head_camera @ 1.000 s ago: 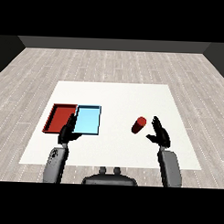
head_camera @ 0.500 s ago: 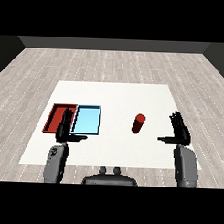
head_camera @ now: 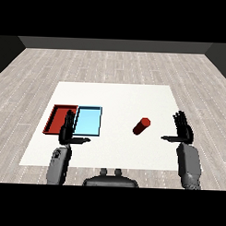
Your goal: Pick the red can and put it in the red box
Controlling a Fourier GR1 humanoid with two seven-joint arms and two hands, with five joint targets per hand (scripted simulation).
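Observation:
The red can [head_camera: 141,126] stands tilted a little on the white table [head_camera: 115,96], right of centre. My right hand [head_camera: 183,129] is open, fingers straight and thumb pointing left, a short way to the right of the can and apart from it. The red tray [head_camera: 57,119] lies at the left of the table, with the light blue tray [head_camera: 89,121] touching its right side. My left hand [head_camera: 67,130] is open over the near edge where the two trays meet, holding nothing.
The table's front edge runs beneath my forearms. Bare white surface lies between the blue tray and the can, and across the far half of the table. Grey wooden floor surrounds the table.
My right hand has drawn back to the right, away from the can. The can, briefly upright half a second ago, now stands tilted again. The left hand has barely moved.

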